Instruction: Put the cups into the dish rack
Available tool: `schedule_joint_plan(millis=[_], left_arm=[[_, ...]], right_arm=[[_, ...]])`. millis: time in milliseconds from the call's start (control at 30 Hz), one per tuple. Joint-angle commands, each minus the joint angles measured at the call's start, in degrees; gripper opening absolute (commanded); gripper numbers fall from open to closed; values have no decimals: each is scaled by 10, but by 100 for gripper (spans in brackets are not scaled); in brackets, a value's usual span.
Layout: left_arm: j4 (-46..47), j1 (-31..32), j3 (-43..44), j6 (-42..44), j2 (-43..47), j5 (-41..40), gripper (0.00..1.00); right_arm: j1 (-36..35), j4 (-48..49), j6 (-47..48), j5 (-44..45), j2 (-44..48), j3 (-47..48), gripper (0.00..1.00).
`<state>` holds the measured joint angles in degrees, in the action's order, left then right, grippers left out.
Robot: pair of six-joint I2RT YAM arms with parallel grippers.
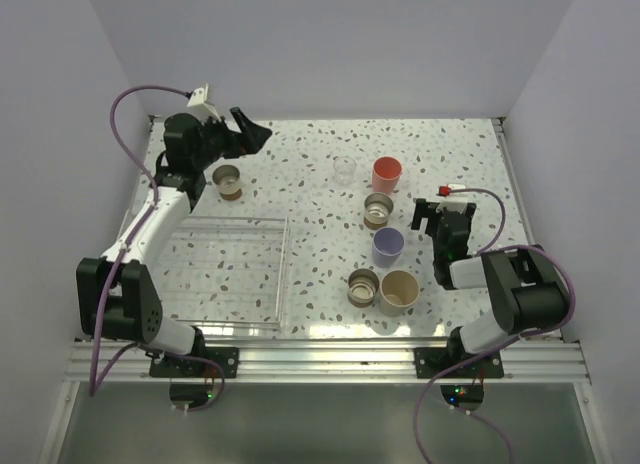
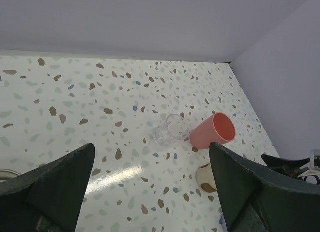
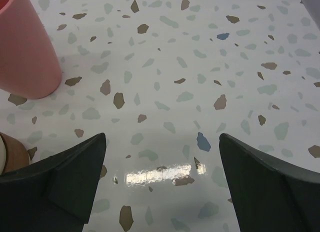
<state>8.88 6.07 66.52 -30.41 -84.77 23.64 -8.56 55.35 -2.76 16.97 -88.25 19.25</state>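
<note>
The clear dish rack [image 1: 283, 274] lies front left and holds no cup. One metallic brown-banded cup [image 1: 228, 181] stands just behind it. The clear cup [image 1: 345, 168], coral cup [image 1: 386, 172], a second metallic cup [image 1: 379, 210], the lavender cup [image 1: 388, 246], a third metallic cup [image 1: 363, 287] and the cream cup [image 1: 398, 291] stand centre right. My left gripper [image 1: 252, 130] is open and empty, raised at the back left; its view shows the clear cup [image 2: 170, 128] and coral cup [image 2: 214, 132]. My right gripper [image 1: 441, 208] is open and empty, low, right of the coral cup [image 3: 25, 52].
White walls close in the table at the back and both sides. A banded cup [image 2: 206, 177] is partly hidden behind my left gripper's right finger. The same banded cup's edge [image 3: 10, 154] shows at the lower left of the right wrist view. My right arm [image 2: 295, 167] shows at the right.
</note>
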Motion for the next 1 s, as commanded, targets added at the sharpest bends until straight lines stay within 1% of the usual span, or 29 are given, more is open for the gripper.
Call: schedule_joint_plan(millis=[0, 33, 67, 100, 167, 267, 300, 333, 367, 400, 433, 500, 533, 600, 633, 667, 700, 733, 800, 833, 867, 967], left_arm=[[-43, 3, 22, 28, 22, -43, 100], [-72, 2, 36, 29, 21, -71, 100], [-130, -2, 49, 38, 19, -75, 100], [-147, -4, 60, 48, 18, -69, 100], [-158, -11, 74, 83, 24, -7, 100], [-180, -17, 87, 88, 44, 11, 100], [-200, -18, 110, 95, 43, 6, 100], [-222, -20, 121, 99, 38, -16, 100], [-276, -32, 133, 98, 31, -28, 100], [-292, -42, 135, 92, 22, -32, 100], [-284, -79, 128, 74, 18, 23, 100], [-257, -115, 94, 45, 9, 89, 100], [-236, -144, 84, 30, 7, 135, 100], [-247, -168, 84, 39, -9, 154, 100], [-303, -182, 95, 54, -17, 115, 100], [-344, -183, 114, 63, -26, 73, 100], [-382, -184, 162, 76, -50, 34, 100], [-427, -184, 181, 103, -61, -21, 100], [-442, -184, 212, 121, -81, -61, 100], [-444, -182, 216, 128, -85, -102, 100], [-448, -183, 221, 127, -90, -119, 100], [-449, -181, 230, 127, -114, -142, 100]], right_arm=[[1, 35, 6, 2, 4, 1, 98], [2, 35, 7, 3, 4, 1, 98], [1, 35, 6, 2, 4, 1, 98], [1, 35, 6, 2, 4, 1, 98], [2, 35, 6, 1, 4, 1, 98], [2, 35, 6, 2, 4, 1, 98], [2, 35, 6, 2, 4, 1, 98], [1, 35, 6, 2, 4, 1, 98], [2, 35, 6, 2, 4, 1, 98], [2, 35, 6, 3, 4, 1, 98], [1, 35, 6, 2, 4, 1, 98], [2, 35, 6, 3, 4, 1, 98], [1, 35, 7, 3, 4, 1, 98], [2, 35, 6, 3, 4, 1, 98], [1, 35, 6, 2, 4, 1, 98], [1, 35, 6, 2, 4, 1, 98], [2, 36, 6, 2, 4, 1, 98], [1, 35, 6, 2, 4, 1, 98], [1, 35, 6, 2, 4, 1, 98], [2, 35, 6, 2, 4, 1, 98], [2, 35, 6, 2, 4, 1, 98], [2, 35, 7, 3, 4, 1, 98]])
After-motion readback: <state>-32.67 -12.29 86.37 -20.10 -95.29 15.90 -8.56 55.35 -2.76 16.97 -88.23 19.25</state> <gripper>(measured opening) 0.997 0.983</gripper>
